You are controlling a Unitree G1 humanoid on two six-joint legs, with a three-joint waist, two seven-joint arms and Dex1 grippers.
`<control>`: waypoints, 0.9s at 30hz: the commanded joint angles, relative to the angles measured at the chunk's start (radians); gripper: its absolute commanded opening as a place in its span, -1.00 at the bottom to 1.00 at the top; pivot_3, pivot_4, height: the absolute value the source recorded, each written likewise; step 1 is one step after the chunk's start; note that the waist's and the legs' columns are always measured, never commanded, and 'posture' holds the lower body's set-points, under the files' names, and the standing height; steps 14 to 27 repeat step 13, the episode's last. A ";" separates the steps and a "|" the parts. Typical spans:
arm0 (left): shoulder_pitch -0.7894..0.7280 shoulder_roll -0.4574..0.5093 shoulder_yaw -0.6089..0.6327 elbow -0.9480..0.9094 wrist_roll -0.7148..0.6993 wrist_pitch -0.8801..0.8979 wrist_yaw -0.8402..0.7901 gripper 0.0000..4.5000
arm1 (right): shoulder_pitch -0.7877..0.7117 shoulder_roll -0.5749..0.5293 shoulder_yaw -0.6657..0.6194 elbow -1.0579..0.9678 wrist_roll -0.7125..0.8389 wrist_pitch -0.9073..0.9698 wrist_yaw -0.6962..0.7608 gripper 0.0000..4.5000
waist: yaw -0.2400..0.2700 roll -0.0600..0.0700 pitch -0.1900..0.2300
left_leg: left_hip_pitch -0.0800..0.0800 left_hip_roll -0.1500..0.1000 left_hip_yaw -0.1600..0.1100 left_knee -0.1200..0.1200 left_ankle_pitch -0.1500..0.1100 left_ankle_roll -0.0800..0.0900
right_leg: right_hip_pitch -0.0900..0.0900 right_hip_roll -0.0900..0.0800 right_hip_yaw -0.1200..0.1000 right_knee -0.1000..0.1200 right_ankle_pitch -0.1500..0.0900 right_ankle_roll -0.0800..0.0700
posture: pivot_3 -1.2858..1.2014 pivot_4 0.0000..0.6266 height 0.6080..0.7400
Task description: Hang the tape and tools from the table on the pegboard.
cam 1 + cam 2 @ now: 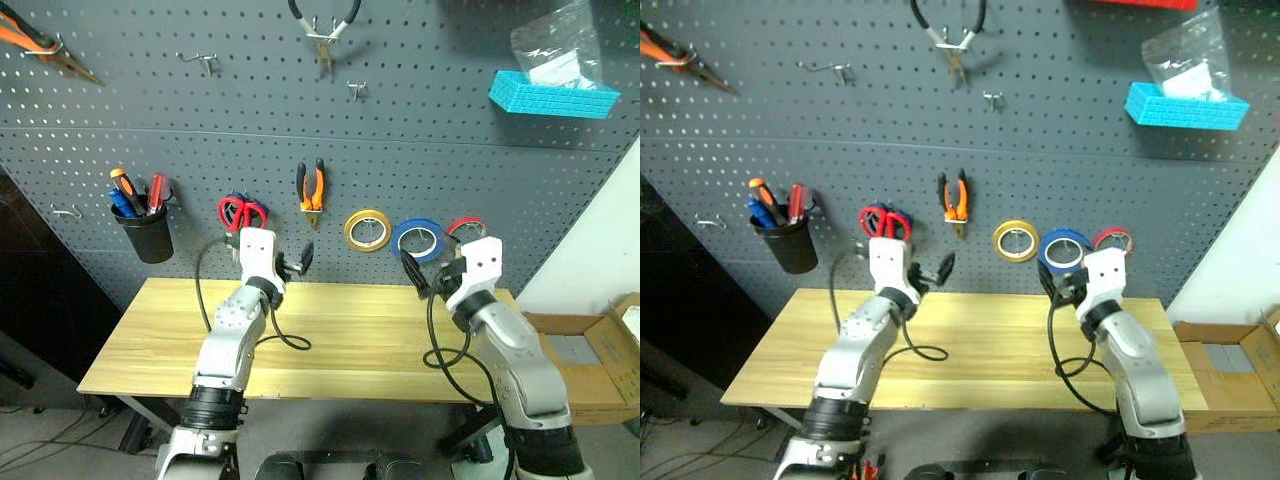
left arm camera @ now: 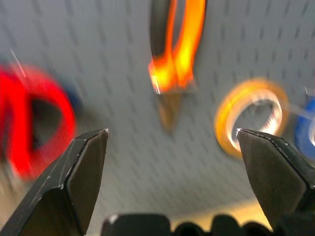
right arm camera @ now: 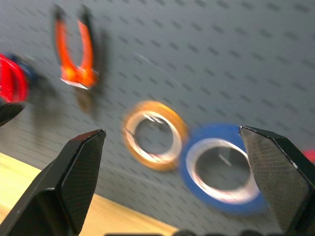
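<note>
The right claw faces hung blue tape (image 3: 224,172).

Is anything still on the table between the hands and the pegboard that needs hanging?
Nothing visible. The table carries no tools or tape. The blue tape, red-handled scissors and orange-and-black pliers already hang on the pegboard. Both the left hand and right hand are open, holding nothing.

bare table (image 1: 350,335), pegboard (image 1: 480,160) crowded with hung tools
</note>
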 commanded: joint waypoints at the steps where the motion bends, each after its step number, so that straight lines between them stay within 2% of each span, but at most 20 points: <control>1: 0.010 0.016 0.037 -0.013 0.018 0.044 0.038 0.98 | 0.027 0.001 -0.039 0.016 -0.021 -0.063 -0.021 1.00 | -0.010 0.000 0.000 | 0.000 0.000 -0.001 0.000 0.000 0.000 | 0.000 0.000 0.000 0.000 0.000 0.000 | 0.06 -1.00 1.00; 9: 0.002 0.103 0.105 0.070 0.059 -0.007 0.047 0.98 | 0.046 0.008 -0.082 0.083 -0.045 -0.082 -0.062 1.00 | -0.027 0.002 -0.001 | 0.000 0.001 -0.003 0.000 0.000 0.000 | 0.000 0.000 0.000 0.000 0.000 0.000 | 0.05 -1.00 1.00; 13: 0.002 0.133 0.099 0.088 0.095 -0.014 0.046 0.98 | 0.045 0.009 -0.083 0.107 -0.045 -0.098 -0.061 1.00 | -0.028 0.002 -0.001 | -0.002 0.001 -0.003 0.000 0.000 0.000 | -0.001 -0.001 0.000 -0.001 -0.001 0.000 | 0.05 -1.00 1.00; 27: 0.002 0.133 0.099 0.088 0.095 -0.014 0.046 0.98 | 0.045 0.009 -0.083 0.107 -0.045 -0.098 -0.061 1.00 | -0.028 0.002 -0.001 | -0.002 0.001 -0.003 0.000 0.000 0.000 | -0.001 -0.001 0.000 -0.001 -0.001 0.000 | 0.05 -1.00 1.00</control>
